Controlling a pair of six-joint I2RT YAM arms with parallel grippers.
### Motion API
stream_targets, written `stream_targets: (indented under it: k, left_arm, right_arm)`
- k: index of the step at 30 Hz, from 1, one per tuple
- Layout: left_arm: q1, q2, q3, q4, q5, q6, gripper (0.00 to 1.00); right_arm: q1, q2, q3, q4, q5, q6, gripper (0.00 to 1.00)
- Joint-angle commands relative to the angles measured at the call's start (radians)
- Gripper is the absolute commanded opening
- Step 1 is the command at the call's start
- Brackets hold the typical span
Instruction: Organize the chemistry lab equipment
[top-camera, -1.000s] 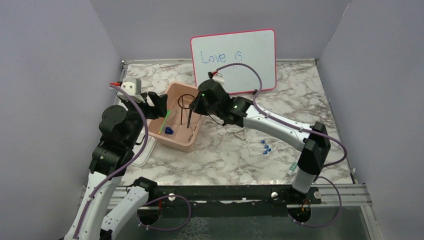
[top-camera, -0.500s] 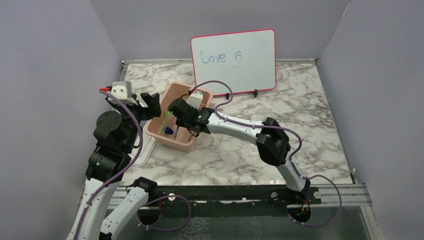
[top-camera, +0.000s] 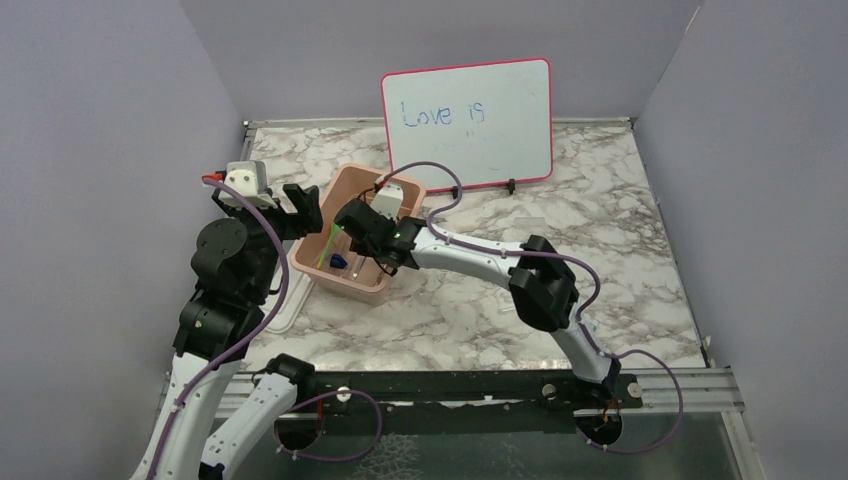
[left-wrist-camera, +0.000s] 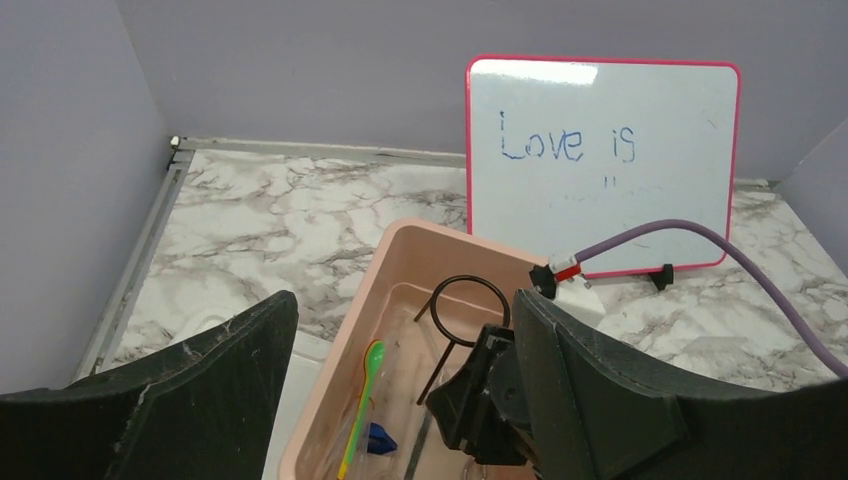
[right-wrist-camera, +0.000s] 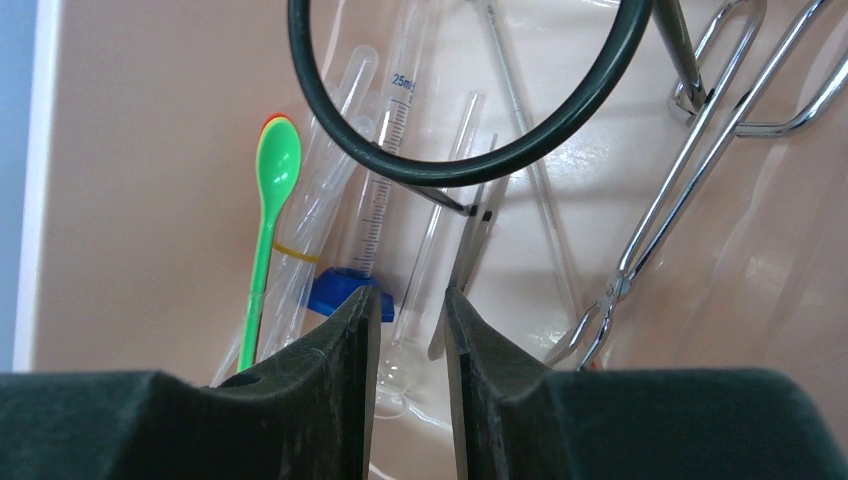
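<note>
The stand (right-wrist-camera: 450, 176) is in the tub (top-camera: 352, 290), left of centre in the top view, and its ring fills the upper middle of the right wrist view. Beneath the ring lie a green spoon (right-wrist-camera: 277, 155) at left, a cylinder (right-wrist-camera: 385, 160) and a glass tube (right-wrist-camera: 425, 280) in the middle, and tongs (right-wrist-camera: 660, 200) at right. The right gripper (right-wrist-camera: 407, 300) hangs inside the tub, fingers slightly parted and clamping nothing. The left gripper (left-wrist-camera: 400, 300) hovers by the tub's left edge, fingers spread wide and empty. A whiteboard (top-camera: 468, 120) stands behind.

The tub (top-camera: 350, 286), before and left of the whiteboard (top-camera: 470, 120), holds the ring stand (right-wrist-camera: 450, 176), tongs (right-wrist-camera: 660, 215), spoon (right-wrist-camera: 277, 160) and tubes (right-wrist-camera: 375, 230).
</note>
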Motion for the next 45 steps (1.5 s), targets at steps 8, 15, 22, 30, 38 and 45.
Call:
stream_targets:
  k: [8, 15, 22, 30, 38, 45]
  left_arm:
    - [0.004, 0.019, 0.028, -0.001, 0.020, 0.012, 0.83]
    - [0.004, 0.042, 0.018, -0.001, 0.053, -0.008, 0.83]
    - [0.004, 0.078, 0.013, 0.013, 0.097, -0.032, 0.84]
    - [0.004, 0.120, 0.025, 0.025, 0.145, -0.056, 0.83]
    - [0.004, 0.122, 0.027, 0.025, 0.158, -0.063, 0.84]
    - [0.004, 0.091, 0.016, 0.025, 0.079, -0.059, 0.84]
  right_arm:
    - [-0.015, -0.413, -0.258, 0.169, -0.068, -0.232, 0.37]
    - [-0.135, -0.670, -0.517, 0.082, -0.029, -0.272, 0.40]
    - [-0.303, -0.727, -0.714, -0.021, -0.072, -0.301, 0.51]
    - [-0.438, -0.635, -0.824, -0.031, -0.228, -0.377, 0.59]
    - [-0.457, -0.529, -0.838, -0.030, -0.269, -0.421, 0.48]
    - [-0.469, -0.483, -0.864, -0.015, -0.276, -0.431, 0.39]
